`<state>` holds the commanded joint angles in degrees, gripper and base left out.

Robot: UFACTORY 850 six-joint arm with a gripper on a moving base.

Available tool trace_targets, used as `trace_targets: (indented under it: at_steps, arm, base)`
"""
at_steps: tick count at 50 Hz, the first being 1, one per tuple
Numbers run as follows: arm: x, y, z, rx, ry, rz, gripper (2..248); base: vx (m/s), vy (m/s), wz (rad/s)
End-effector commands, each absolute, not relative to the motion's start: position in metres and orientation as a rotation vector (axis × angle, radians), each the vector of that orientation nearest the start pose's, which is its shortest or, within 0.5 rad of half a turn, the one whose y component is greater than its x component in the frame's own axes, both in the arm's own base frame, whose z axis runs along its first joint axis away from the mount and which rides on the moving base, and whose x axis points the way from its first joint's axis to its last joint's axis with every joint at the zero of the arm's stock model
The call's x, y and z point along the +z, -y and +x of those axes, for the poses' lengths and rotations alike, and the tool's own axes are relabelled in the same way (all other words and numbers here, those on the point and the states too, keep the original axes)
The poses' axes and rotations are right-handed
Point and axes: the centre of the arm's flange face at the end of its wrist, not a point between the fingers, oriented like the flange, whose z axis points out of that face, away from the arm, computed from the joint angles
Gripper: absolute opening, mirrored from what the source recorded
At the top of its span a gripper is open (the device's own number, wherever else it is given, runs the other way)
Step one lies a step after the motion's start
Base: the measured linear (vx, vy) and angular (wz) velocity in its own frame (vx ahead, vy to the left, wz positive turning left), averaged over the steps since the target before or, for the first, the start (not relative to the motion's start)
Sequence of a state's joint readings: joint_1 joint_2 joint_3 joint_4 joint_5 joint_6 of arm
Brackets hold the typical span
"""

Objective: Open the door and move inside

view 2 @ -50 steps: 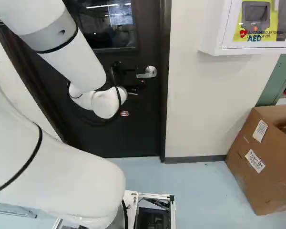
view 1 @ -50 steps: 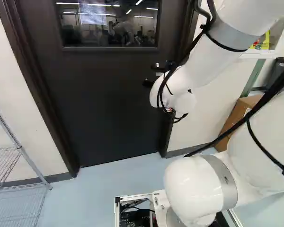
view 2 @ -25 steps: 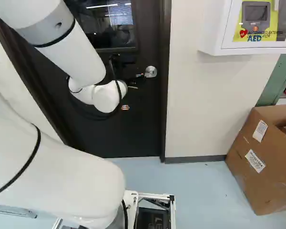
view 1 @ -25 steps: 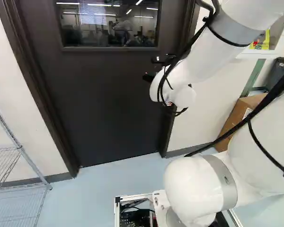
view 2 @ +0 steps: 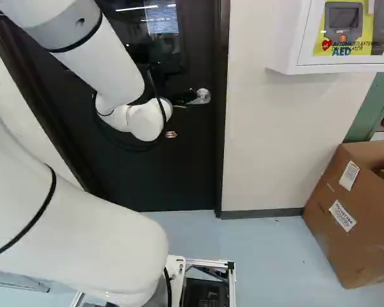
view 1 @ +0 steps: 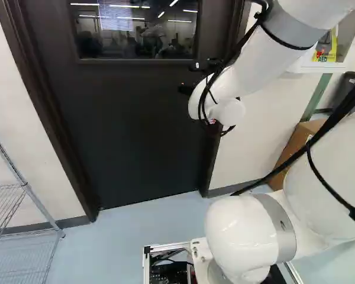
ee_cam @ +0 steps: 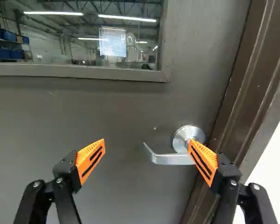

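Observation:
My gripper [view 1: 190, 77] is raised in front of the dark door [view 1: 127, 124] in the left base view. In the wrist view the gripper [ee_cam: 147, 142] stands open, its orange-padded fingers wide apart with nothing held. The silver lever handle [ee_cam: 170, 159] lies ahead, its free end pointing into the gap between the fingers; one fingertip overlaps the round base of the handle. Whether that finger touches it, I cannot tell. The right base view shows the handle [view 2: 201, 96] beside the dark gripper parts, partly covered. The door is closed in its frame [ee_cam: 242, 88].
A wire shelf [view 1: 23, 186] stands left of the door in the left base view. Right of the door in the right base view are a pale wall [view 2: 281, 141], a white AED cabinet [view 2: 288, 38] and a cardboard box [view 2: 352, 217] on the floor.
Both base views show the arm's wrist and gripper higher than a second ago, with a slight shift to the right in the right base view. Base and door have not moved.

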<state>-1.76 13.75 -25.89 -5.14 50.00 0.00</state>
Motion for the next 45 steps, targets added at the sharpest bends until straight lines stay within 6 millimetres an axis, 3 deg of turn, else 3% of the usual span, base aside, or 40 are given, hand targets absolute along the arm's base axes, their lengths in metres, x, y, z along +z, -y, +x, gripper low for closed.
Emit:
trace_targets:
  at_steps: [31,45]
  arm:
    - [0.515,0.011,0.413,-2.223,0.158,-2.244,247]
    - [0.505,0.011,0.424,-2.192,0.157,-2.271,247]
  base:
    - [0.0,0.0,0.0]
    - [0.0,0.0,0.0]
